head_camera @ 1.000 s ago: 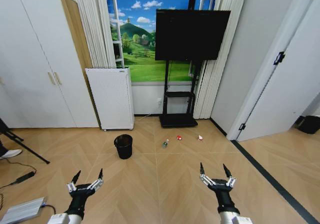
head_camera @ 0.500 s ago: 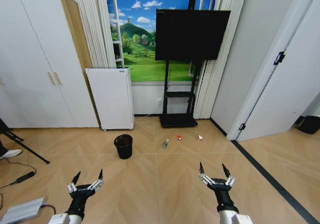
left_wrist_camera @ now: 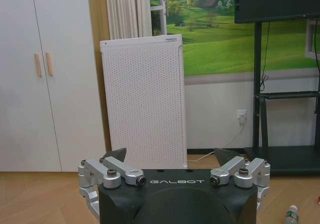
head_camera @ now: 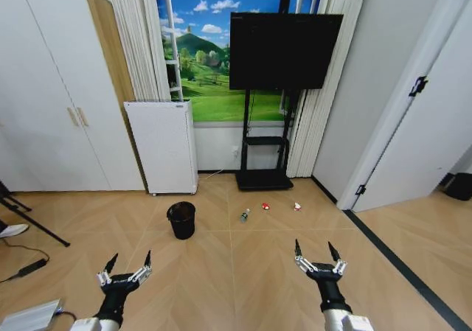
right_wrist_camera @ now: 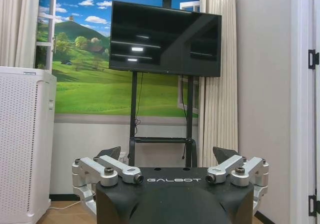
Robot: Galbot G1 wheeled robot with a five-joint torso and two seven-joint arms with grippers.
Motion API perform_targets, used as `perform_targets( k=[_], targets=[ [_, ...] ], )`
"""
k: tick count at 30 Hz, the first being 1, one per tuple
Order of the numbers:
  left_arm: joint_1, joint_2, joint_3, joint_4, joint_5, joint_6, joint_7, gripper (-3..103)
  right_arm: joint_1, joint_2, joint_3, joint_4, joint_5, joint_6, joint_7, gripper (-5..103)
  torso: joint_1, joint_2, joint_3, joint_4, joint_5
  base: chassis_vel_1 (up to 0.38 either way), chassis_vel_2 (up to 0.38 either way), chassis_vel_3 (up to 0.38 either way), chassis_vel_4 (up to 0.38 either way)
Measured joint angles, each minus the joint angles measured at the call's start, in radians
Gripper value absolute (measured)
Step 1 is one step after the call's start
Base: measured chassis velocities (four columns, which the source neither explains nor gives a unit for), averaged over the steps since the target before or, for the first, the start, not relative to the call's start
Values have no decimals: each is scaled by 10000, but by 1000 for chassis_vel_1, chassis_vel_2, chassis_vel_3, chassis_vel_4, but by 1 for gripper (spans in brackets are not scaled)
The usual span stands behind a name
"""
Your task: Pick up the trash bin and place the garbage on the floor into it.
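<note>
Head view: trash bin (head_camera: 181, 220) upright, rim up; left gripper (head_camera: 127, 265) and right gripper (head_camera: 315, 255) fingers apart.

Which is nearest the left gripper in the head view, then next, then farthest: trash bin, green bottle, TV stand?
From the left gripper:
1. Trash bin, ahead, slightly right.
2. Green bottle, further right on the floor.
3. TV stand, by the back wall.

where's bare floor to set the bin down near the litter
Bare floor lies between the trash bin and the bottle, and in the wide stretch from the litter back to both open grippers. It is tighter around the red scraps by the TV stand.
</note>
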Motion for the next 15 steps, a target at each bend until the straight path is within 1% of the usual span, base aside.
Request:
perform_targets(
  k=[2, 3, 5, 8, 12, 15],
  targets=[
    [4, 0, -4, -4, 1, -13, 0, 99, -11, 14, -5, 0, 0, 7, 0, 100, 2, 0, 1, 2, 6, -248, 230, 221, -228],
    [6, 0, -6, -7, 1, -22, 2, 99, -24, 34, -11, -2, -4, 15, 1, 100, 1, 0, 0, 1, -1, -247, 256, 262, -237],
    [7, -5, -6, -8, 1, -26, 2, 99, -27, 48, -12, -10, -9, 18, 2, 100, 1, 0, 0, 3, 2, -244, 256, 248, -256],
    [-1, -4, -8, -3, -2, -35, 3, 99, -24, 73, -12, -35, -13, 19, 2, 100, 0, 1, -1, 0, -1, -260, 290, 278, -272],
    [-5, 17, -35, 2, -32, -42, 4, 99, -17, 88, -17, -43, -17, 53, -12, 100, 1, 0, 1, 3, 2, -293, 332, 320, -320],
    [-8, 24, -44, -2, -50, -43, 4, 99, -19, 99, -22, -43, -18, 73, -24, 100, 3, 0, 2, 2, 2, -365, 358, 352, -368]
  ],
)
